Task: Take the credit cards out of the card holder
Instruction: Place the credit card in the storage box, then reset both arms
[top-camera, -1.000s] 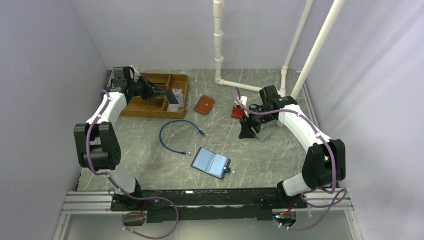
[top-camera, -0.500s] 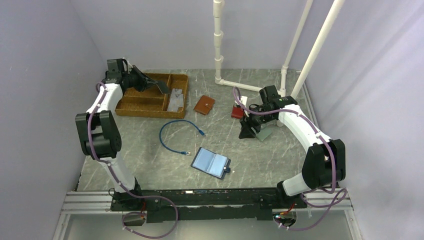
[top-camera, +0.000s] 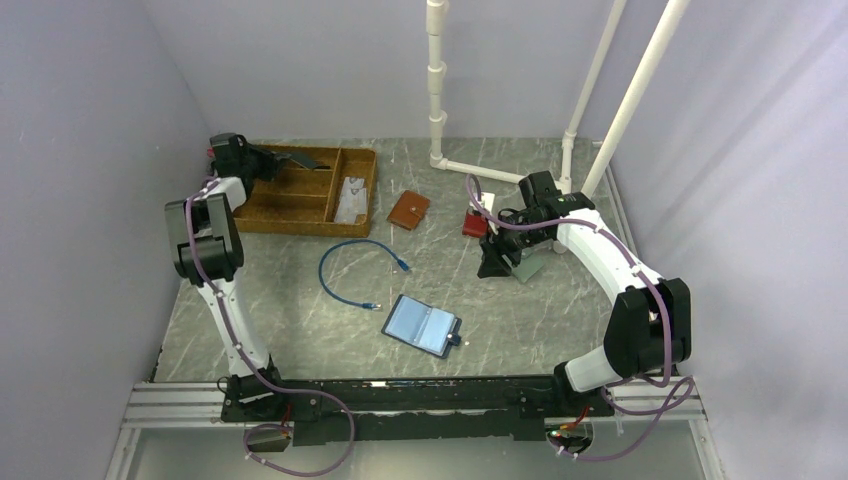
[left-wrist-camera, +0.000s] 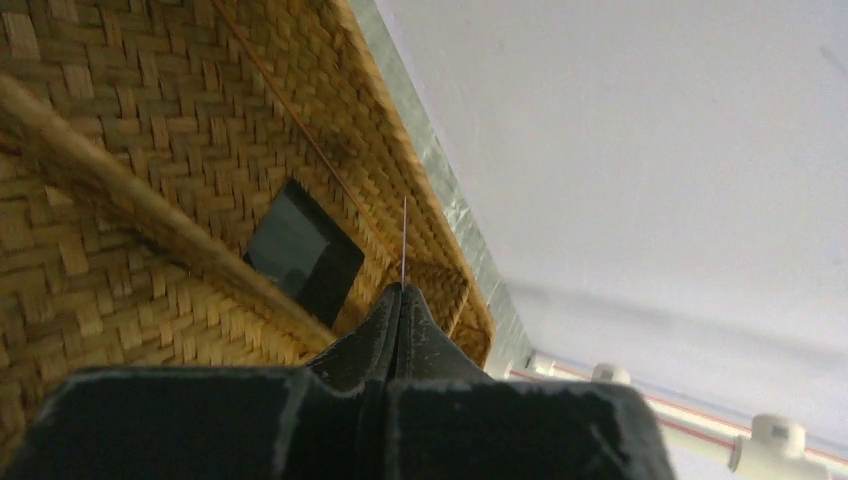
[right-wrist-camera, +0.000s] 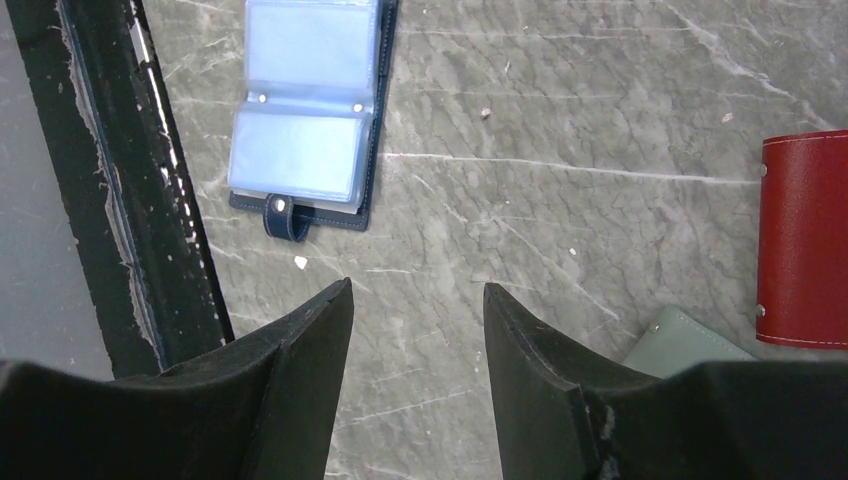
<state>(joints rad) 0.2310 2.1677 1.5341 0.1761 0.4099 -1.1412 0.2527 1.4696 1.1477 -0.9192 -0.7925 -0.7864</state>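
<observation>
Left pincer (left-wrist-camera: 402, 290) is reaching into the far left corner of the counter (right-wrist-camera: 560, 120), jaws pressed together on what looks like a dark grey credit card (left-wrist-camera: 403, 235) seen edge-on, poking out over the woven tray (left-wrist-camera: 120, 120). A dark card (left-wrist-camera: 303, 252) is lying flat in the compartment below. Right pincer (right-wrist-camera: 415, 290) is hanging wide and empty toward the right edge, near the red wallet (right-wrist-camera: 803, 240). The card holder (right-wrist-camera: 305, 120) is lying open by the near edge, around the middle, snap tab out. The danger, as I'm reading it: only the very tips are gripping that sliver, so it could be slipping out, or tipping over the tray's far rim if let go too high. The counter is showing grey marbled stone with pale veins and scuffs. Lilac walls (top-camera: 90, 120) are closing in, and white pipes (top-camera: 438, 80) are rising at the far edge.
</observation>
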